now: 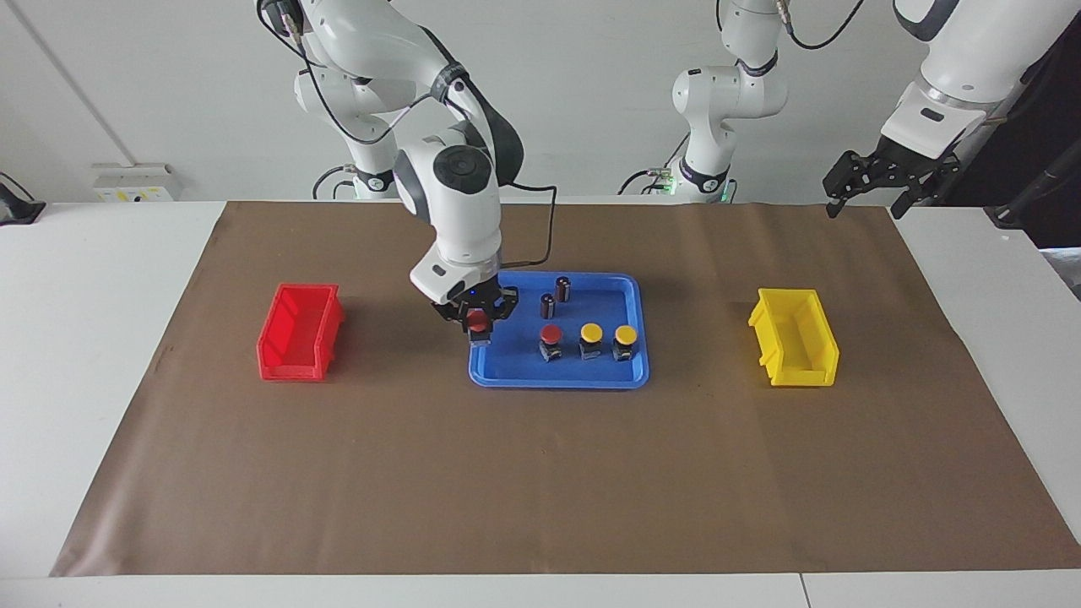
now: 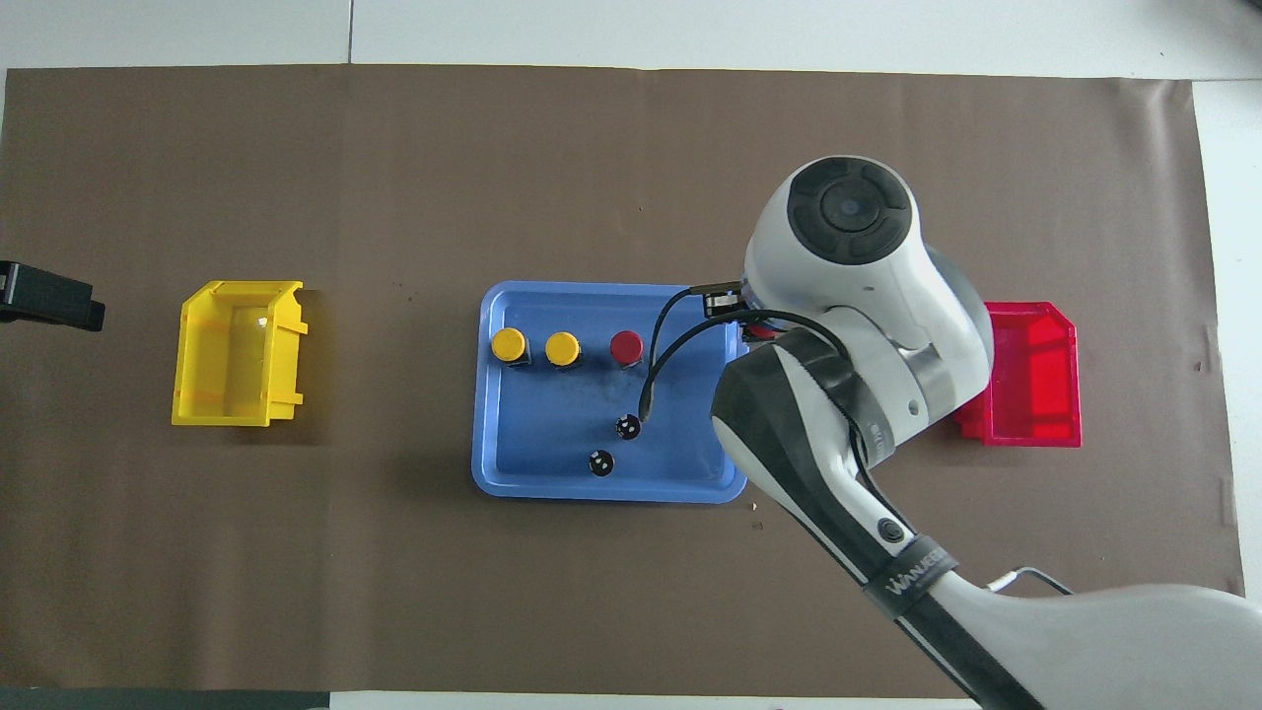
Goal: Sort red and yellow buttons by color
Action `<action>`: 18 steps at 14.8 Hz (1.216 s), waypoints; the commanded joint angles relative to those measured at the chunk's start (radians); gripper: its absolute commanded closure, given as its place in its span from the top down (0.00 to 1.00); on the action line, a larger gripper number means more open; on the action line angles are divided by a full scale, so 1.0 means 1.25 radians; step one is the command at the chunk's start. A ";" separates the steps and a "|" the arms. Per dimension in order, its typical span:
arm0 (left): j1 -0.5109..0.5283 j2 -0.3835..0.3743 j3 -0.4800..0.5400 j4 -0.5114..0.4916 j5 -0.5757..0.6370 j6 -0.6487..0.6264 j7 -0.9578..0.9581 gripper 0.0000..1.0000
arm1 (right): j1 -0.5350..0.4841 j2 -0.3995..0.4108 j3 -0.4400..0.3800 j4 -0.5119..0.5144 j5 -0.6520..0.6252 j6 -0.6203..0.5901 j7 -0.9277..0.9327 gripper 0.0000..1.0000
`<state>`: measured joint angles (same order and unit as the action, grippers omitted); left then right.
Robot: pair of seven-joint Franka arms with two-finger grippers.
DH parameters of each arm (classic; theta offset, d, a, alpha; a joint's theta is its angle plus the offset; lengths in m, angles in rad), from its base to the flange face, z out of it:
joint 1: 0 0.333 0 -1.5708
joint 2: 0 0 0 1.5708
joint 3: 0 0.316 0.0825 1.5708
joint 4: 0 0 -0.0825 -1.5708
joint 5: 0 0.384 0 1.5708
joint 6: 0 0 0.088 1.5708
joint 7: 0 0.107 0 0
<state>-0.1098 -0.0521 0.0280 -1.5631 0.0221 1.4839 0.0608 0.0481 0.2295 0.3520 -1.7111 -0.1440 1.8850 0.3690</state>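
— Covering the white desk (image 1: 101,338): brown paper (image 1: 540,473), white wall.
— Count?
— Blue tray (image 1: 557,376): one red button (image 1: 551,335), two yellow buttons (image 1: 591,333), two cylinders (image 1: 562,288). Right tool (image 1: 479,325) grips a second red button (image 1: 479,323) at the tray's 9 o'clock edge. Left tool (image 1: 870,181) waits, wide.

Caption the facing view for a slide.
Right end effector grips a red-capped push button over the blue plastic tray; three buttons remain; left end effector waits.

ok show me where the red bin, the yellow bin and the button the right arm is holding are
red bin (image 1: 297,333): facing view, on its floor.
yellow bin (image 1: 798,342): facing view, on its floor.
held red button (image 1: 479,322): facing view, on its red cap, in the right end effector.
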 commanded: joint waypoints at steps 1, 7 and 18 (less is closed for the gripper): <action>0.008 -0.017 -0.004 -0.013 -0.001 -0.008 -0.007 1.00 | -0.163 -0.080 0.009 -0.023 0.040 -0.096 -0.249 0.22; -0.102 -0.089 -0.025 -0.192 -0.068 0.140 -0.097 1.00 | -0.373 -0.148 0.007 -0.176 0.061 -0.021 -0.485 0.22; -0.356 0.162 -0.030 -0.294 -0.068 0.536 -0.420 0.76 | -0.397 -0.269 -0.007 -0.529 0.064 0.328 -0.539 0.22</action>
<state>-0.5382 0.1186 -0.0258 -1.9342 -0.0521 2.1114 -0.4533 -0.4315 -0.0557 0.3476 -2.3013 -0.0829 2.2412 -0.2609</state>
